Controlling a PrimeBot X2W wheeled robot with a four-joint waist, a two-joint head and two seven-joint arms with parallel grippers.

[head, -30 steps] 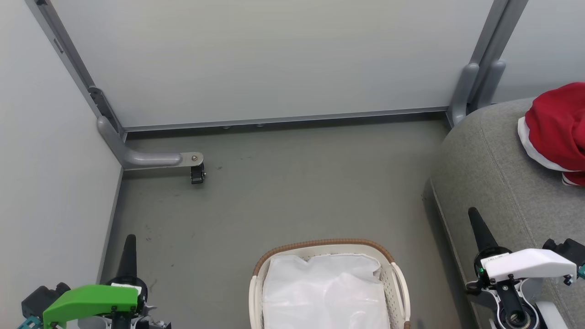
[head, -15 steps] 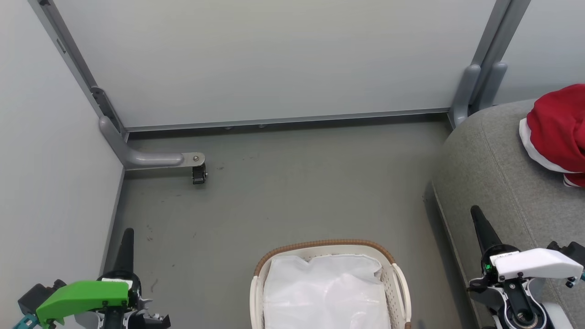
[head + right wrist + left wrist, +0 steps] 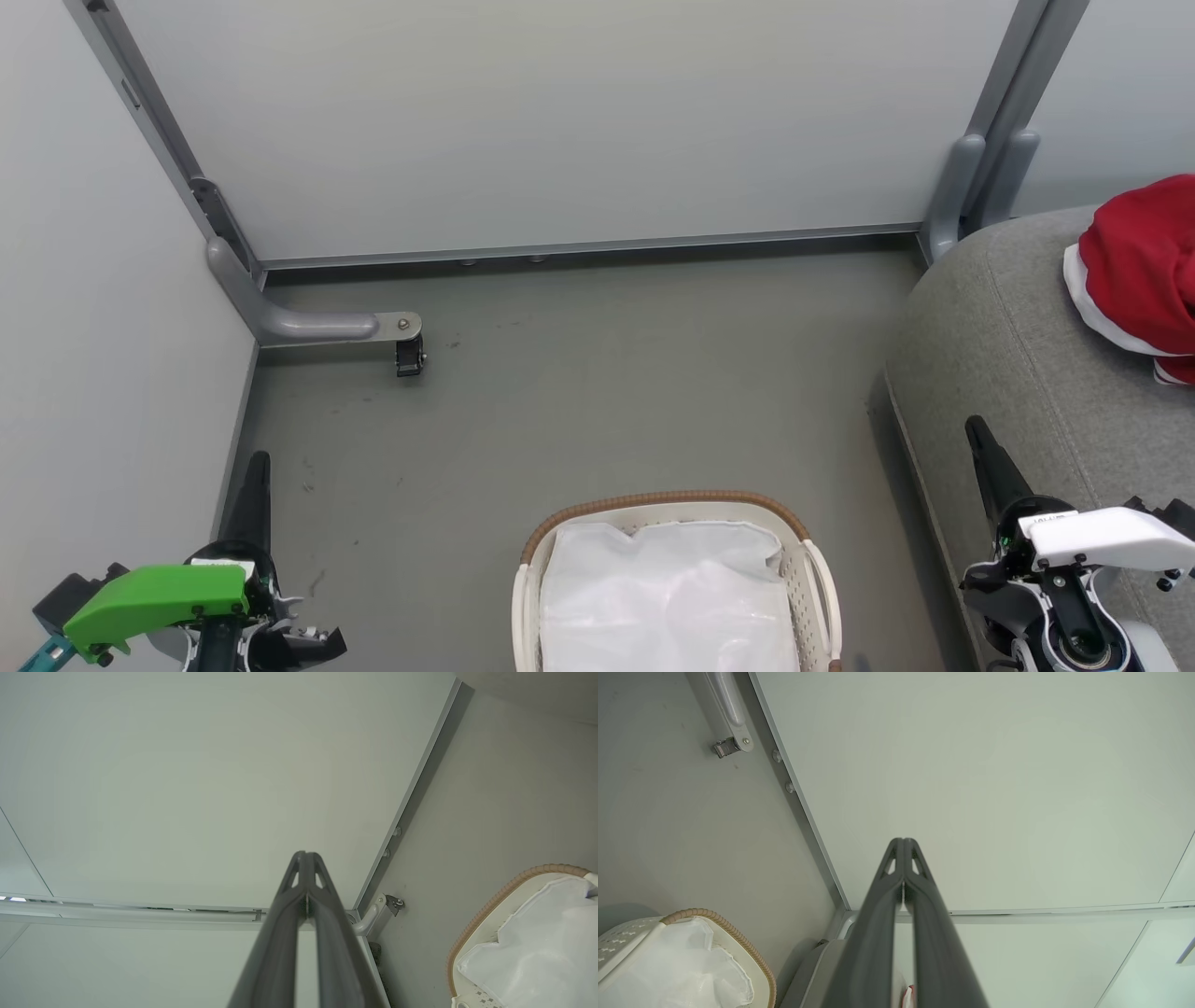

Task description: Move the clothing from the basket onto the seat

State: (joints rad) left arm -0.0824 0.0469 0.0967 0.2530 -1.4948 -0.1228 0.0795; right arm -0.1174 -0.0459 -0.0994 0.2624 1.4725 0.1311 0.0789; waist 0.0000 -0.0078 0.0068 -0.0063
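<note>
Red clothing [image 3: 1148, 271] with white trim lies on the grey seat [image 3: 1008, 355] at the right edge of the head view. The oval basket [image 3: 653, 502] with a brown woven rim stands on the floor at bottom centre, holding a white liner [image 3: 667, 597]; its rim also shows in the left wrist view [image 3: 733, 940] and the right wrist view [image 3: 495, 896]. My left gripper [image 3: 259, 459] is shut and empty at the lower left, clear of the basket [image 3: 903, 841]. Over the seat's front edge at the lower right, my right gripper [image 3: 976, 425] is shut and empty [image 3: 304, 854].
Pale partition walls [image 3: 560, 121] close the space at the back and left. A grey partition foot with a small caster [image 3: 407, 353] juts onto the floor at the left. Bare grey floor [image 3: 607, 392] lies between the walls, the basket and the seat.
The head view has drifted slightly, so the whole scene shifted a little. My left gripper has risen a bit in the view and the right has risen a little. Both stay shut.
</note>
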